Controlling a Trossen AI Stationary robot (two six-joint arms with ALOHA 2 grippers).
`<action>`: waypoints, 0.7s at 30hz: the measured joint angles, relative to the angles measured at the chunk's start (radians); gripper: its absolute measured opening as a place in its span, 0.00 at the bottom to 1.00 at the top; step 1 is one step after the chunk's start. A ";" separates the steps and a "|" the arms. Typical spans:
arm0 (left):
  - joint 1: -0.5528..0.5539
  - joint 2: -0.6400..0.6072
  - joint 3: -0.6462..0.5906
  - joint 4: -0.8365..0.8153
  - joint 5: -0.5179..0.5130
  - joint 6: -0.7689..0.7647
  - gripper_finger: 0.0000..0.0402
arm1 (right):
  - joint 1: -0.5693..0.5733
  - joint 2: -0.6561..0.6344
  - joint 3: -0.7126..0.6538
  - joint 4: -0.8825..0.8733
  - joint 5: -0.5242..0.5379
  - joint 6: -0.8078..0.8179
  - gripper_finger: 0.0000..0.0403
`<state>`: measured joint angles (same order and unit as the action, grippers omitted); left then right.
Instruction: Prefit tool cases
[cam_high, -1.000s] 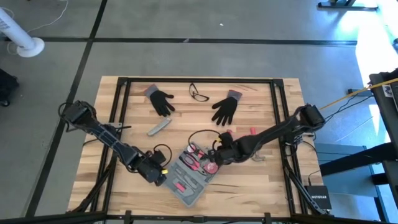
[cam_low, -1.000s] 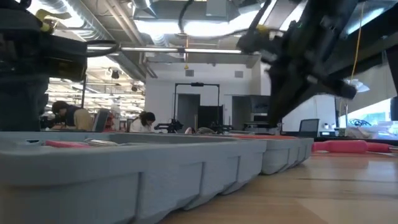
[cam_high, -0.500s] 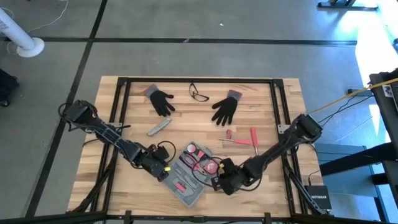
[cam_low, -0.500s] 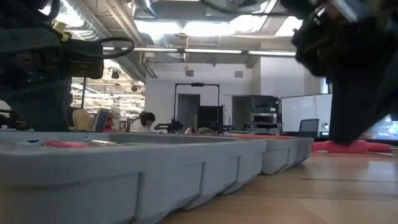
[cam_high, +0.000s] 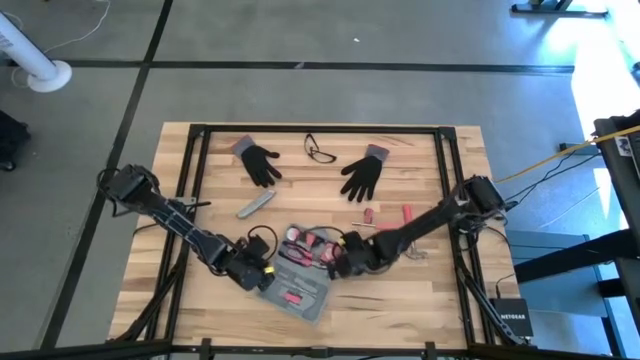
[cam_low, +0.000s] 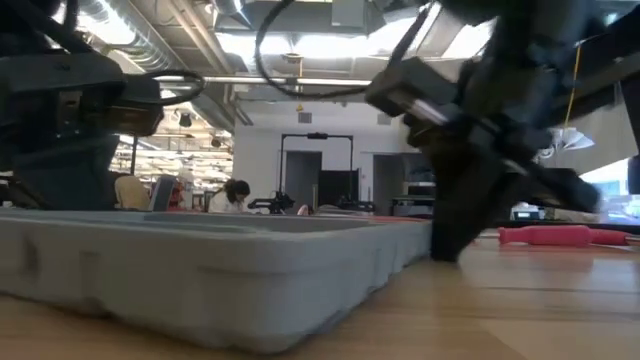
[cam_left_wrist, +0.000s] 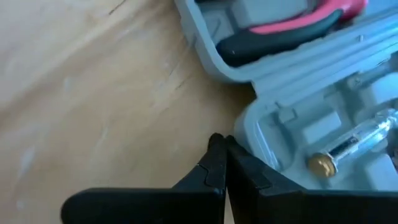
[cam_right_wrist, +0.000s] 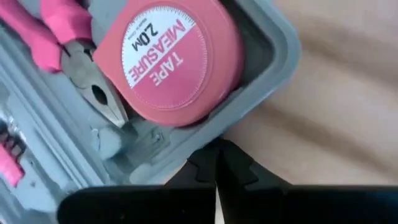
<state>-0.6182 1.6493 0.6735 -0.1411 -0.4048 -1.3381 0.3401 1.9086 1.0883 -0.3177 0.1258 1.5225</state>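
Blue-grey rigid plastic tool case (cam_high: 300, 272) near table's front edge; left gripper (cam_high: 262, 276) and right gripper (cam_high: 338, 262), both closed empty, flank it. Light, slippery: push rims.

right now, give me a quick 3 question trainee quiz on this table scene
1. True or false: both grippers are shut, pressing against the tool case.
2. Which pink item sits in the case corner by the right gripper? A tape measure, B hammer, C glove.
3. How many black gloves lie on the table?

Key: 1 true: the left gripper is shut at the case's edge too. 2 A, the tape measure. 3 two.
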 joint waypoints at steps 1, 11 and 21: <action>-0.011 0.000 0.000 0.000 -0.019 -0.037 0.00 | -0.024 0.001 0.006 -0.005 -0.004 -0.037 0.00; -0.053 0.005 0.000 0.049 -0.096 -0.203 0.00 | -0.200 0.004 0.032 0.105 0.051 -0.224 0.00; -0.056 -0.010 0.003 -0.008 -0.088 -0.153 0.00 | -0.195 -0.009 0.035 0.105 -0.028 -0.249 0.00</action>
<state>-0.6743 1.6395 0.6766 -0.1489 -0.4924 -1.4912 0.1455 1.8999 1.1233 -0.2126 0.0979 1.2739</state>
